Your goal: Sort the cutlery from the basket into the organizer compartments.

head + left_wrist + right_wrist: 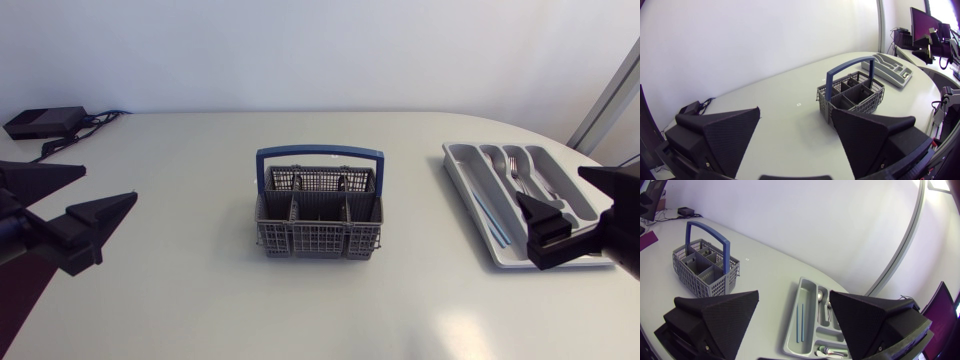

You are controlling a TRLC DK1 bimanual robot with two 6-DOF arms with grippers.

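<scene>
While the grey cutlery basket (318, 240) stands upright at the middle of the table (180, 290), its blue handle (320, 152) arched over it, the grey organizer (466, 192) lies well apart from it toward the right edge. Forks (515, 172) and a spoon (819, 300) lie in the organizer's middle compartments, and two thin blue sticks (799, 322) lie in the long compartment on the side nearest the basket. The left gripper (110, 183) hangs over the table's left side, far from the basket, its wedge fingers spread wide with nothing between them. The right gripper (550, 182) hangs above the organizer, fingers likewise wide apart and holding nothing. A small black box (45, 122) with cables sits at the far left corner.
</scene>
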